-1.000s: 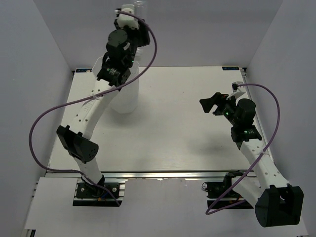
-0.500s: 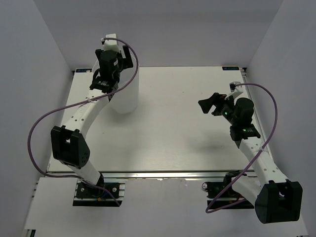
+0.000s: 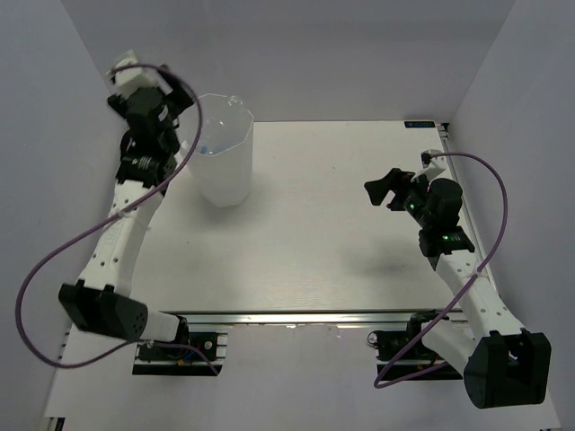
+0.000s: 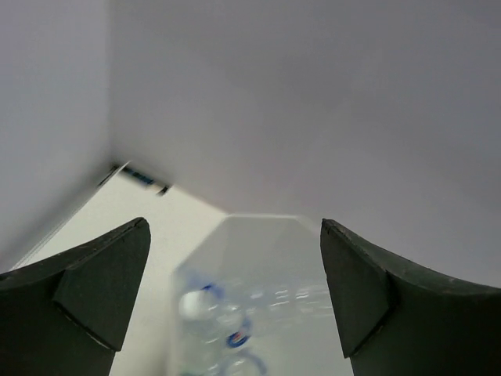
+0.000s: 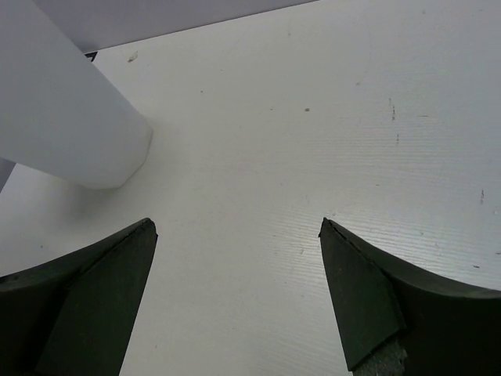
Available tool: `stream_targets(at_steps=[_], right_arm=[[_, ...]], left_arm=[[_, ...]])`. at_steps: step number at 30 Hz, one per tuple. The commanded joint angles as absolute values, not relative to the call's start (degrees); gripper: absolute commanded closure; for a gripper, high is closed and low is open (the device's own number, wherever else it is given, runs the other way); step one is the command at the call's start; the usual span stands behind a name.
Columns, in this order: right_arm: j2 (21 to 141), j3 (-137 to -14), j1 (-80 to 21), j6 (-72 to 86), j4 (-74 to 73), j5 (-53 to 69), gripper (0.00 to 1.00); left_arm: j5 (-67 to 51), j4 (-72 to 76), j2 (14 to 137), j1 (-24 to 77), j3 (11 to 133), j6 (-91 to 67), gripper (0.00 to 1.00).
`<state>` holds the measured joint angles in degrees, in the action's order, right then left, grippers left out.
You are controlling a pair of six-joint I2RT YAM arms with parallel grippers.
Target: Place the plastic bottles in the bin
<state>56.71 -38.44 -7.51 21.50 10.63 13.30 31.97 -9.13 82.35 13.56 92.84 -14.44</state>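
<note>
The bin, a tall translucent white faceted container, stands at the table's back left. In the left wrist view I look down into the bin and see blurred clear plastic bottles with blue caps and labels lying inside. A small blue patch of a bottle shows inside the rim from above. My left gripper hangs open and empty, high and just left of the bin, its fingers wide apart. My right gripper is open and empty above the table's right half, facing the bin.
Grey walls enclose the white table at the back and on both sides. My left arm stands close to the left wall. A purple cable loops off each arm.
My left gripper opened and let go of the bottle it held high over the bin. The left arm then swung left, off the bin. The right arm barely moved.
</note>
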Motion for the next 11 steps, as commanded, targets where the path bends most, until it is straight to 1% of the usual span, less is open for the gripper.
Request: stream_targets(at_steps=[1,2,3,4,5,6,7,10,11], right_arm=[[55.0,-39.3,-7.2,21.3,10.9,10.5,0.11],[54.9,-39.4,-7.2,21.4,10.7,8.8,0.11],[54.8,-39.4,-7.2,21.5,10.4,7.9,0.11],[54.8,-39.1,-7.2,21.6,10.3,7.1,0.11],[54.7,-38.9,-7.1,21.8,10.7,6.2,0.11],[54.7,-38.5,-7.2,22.1,11.4,6.3,0.11],[54.7,-37.6,-7.2,22.3,12.0,6.5,0.11],[54.8,-36.0,-7.2,23.8,15.6,7.2,0.11],[54.9,-35.9,-7.2,24.4,16.3,6.8,0.11]], left_arm=[[37.4,-16.6,73.9,5.7,80.4,-27.8,0.02],[36.9,-18.1,72.2,4.1,77.5,-33.4,0.02],[36.5,-19.6,70.5,1.0,72.0,-36.5,0.02],[36.1,-21.7,67.2,0.1,69.0,-39.1,0.02],[36.3,-22.1,65.4,-0.1,65.8,-43.5,0.02],[36.9,-21.9,63.6,-2.3,59.0,-45.9,0.02],[37.2,-19.8,60.4,-2.6,55.7,-47.6,0.02],[36.5,-15.9,58.1,-3.5,49.0,-49.8,0.02],[36.8,-16.0,58.4,-3.8,49.0,-49.3,0.02]])
